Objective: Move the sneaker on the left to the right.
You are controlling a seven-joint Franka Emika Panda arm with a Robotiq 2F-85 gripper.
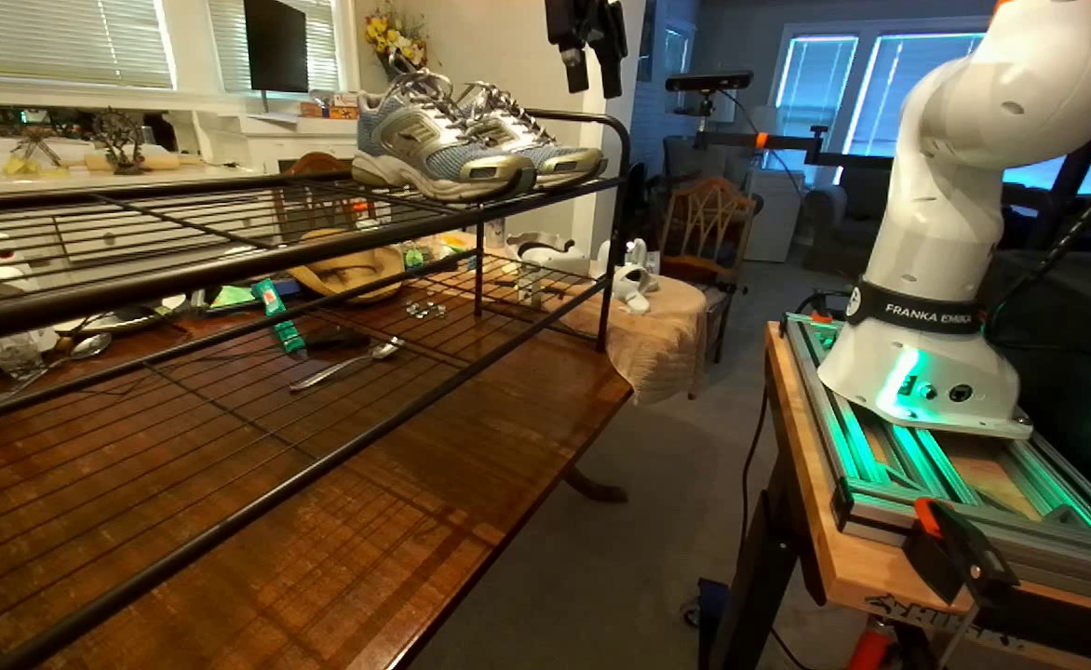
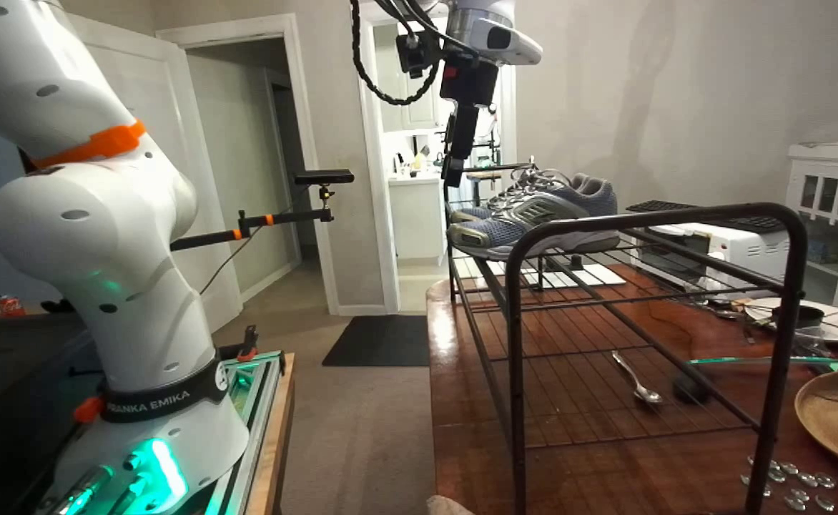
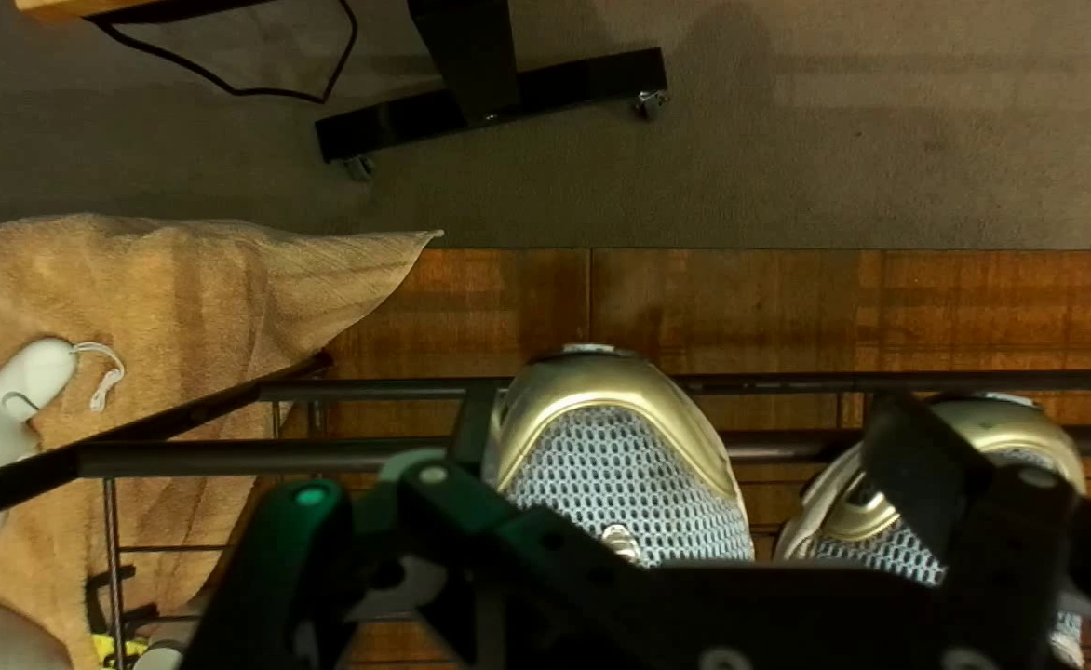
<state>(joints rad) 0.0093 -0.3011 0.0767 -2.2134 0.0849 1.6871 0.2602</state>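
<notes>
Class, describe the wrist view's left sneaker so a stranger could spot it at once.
On the brown wooden table stands a black wire rack. Atop it, the sneaker of grey-blue mesh sits beside its matching twin. Unlike that twin, it is nearer the beige cloth, its toe framed by the open hand in the wrist view.
</notes>
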